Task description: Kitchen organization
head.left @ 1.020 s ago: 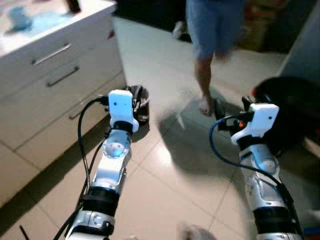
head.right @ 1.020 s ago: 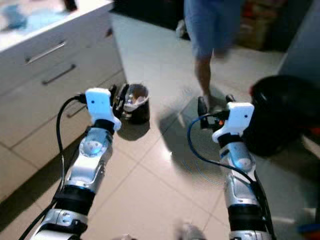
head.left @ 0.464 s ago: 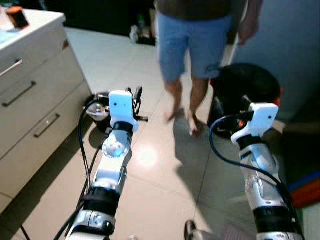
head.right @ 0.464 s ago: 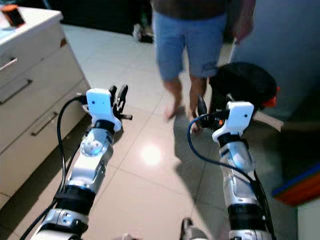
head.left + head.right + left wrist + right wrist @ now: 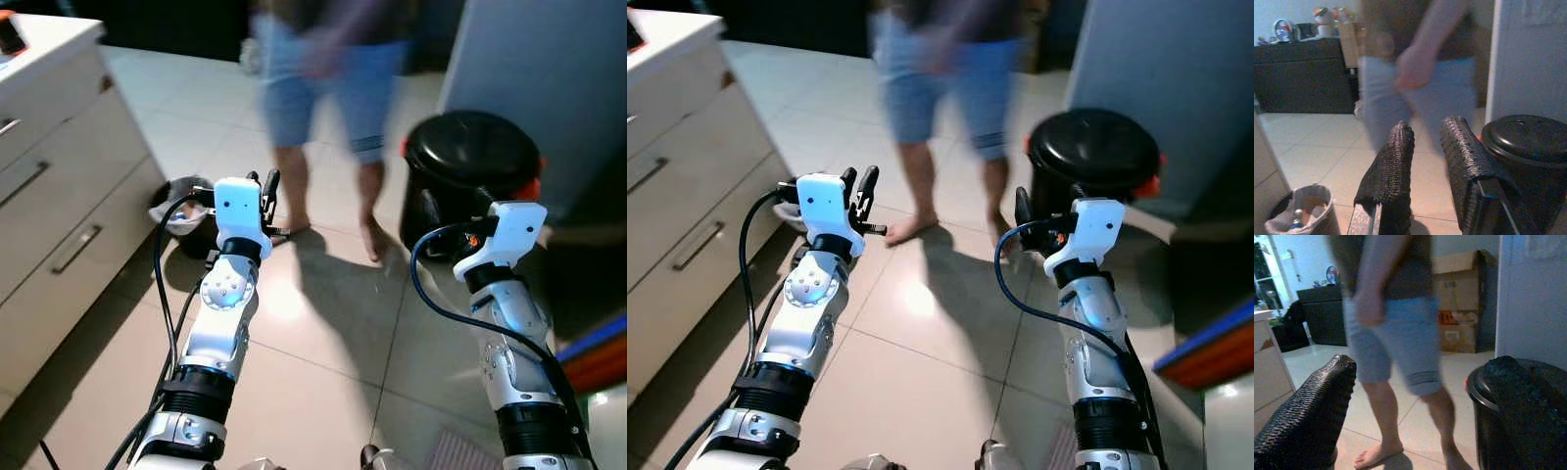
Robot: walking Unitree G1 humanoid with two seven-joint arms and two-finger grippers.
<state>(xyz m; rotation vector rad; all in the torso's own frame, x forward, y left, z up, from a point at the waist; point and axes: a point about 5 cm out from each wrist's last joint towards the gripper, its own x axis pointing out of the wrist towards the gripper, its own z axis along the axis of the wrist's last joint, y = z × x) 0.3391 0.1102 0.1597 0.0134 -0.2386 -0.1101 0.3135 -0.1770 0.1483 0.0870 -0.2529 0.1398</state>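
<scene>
- We are turning rightward: against the frames of a second ago the whole view is shifting, so the drawer cabinet [image 5: 59, 186] is sliding off to the left edge. That is camera motion, not the furniture moving.
- We are judging this as a transit step of the kitchen organization; nothing is being carried and no item is singled out yet.
- Left gripper [image 5: 263, 188]: empty, its fingers [image 5: 1393, 166] a narrow gap apart.
- Just beyond and left of it, the small lined waste bin [image 5: 183, 208] is sitting on the tile floor [image 5: 323, 323] by the cabinet foot, holding scraps.
- Ahead, between the two grippers, a person [image 5: 323, 98] in blue shorts is walking barefoot, now further left than half a second ago. They are blocking the straight path.
- Right gripper [image 5: 1046, 213]: empty, fingers [image 5: 1308, 421] wide apart.
- Just beyond it the black lidded bin [image 5: 470, 166] is standing against the grey wall [image 5: 549, 69], lid on.
- Risk, in our judgement: contact with the person's feet if we advance.
</scene>
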